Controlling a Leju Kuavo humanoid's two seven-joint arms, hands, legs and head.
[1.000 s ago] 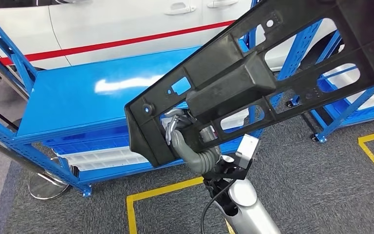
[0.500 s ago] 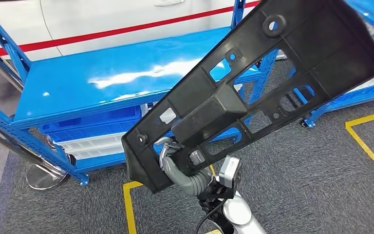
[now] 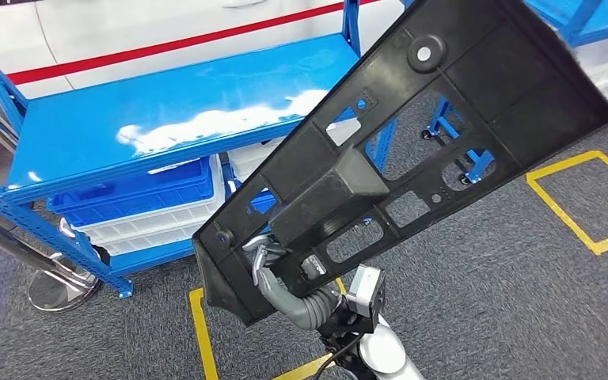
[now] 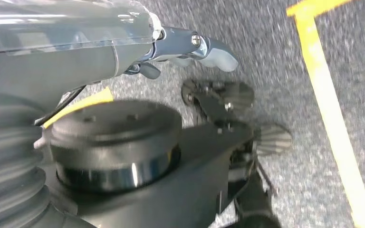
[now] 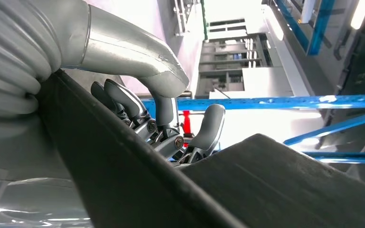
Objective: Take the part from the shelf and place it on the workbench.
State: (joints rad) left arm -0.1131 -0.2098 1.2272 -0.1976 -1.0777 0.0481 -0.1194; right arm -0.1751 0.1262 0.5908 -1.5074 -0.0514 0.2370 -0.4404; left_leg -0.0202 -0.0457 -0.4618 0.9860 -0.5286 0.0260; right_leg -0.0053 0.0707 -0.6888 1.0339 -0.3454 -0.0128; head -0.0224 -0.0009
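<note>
A large black plastic part (image 3: 412, 158) with ribs and several cut-outs runs diagonally across the head view, its broad end at the upper right. My right hand (image 3: 273, 265) grips it from behind near its lower left end, fingers hooked through an opening. In the right wrist view the right hand (image 5: 161, 118) curls over the edge of the part (image 5: 275, 190). The part hangs in the air in front of the blue shelf (image 3: 166, 119), whose top board is bare. My left hand (image 4: 190, 47) hangs over the grey carpet, holding nothing.
Blue and white bins (image 3: 150, 206) sit under the shelf board. A white car with a red stripe (image 3: 127, 32) stands behind it. Yellow tape squares (image 3: 578, 206) mark the carpet. A round metal base (image 3: 59, 289) stands at the left, another blue rack (image 3: 594, 24) at the right.
The whole picture has shifted, so the camera has moved relative to the shelf. My right hand keeps its grip on the part, which now tilts more steeply.
</note>
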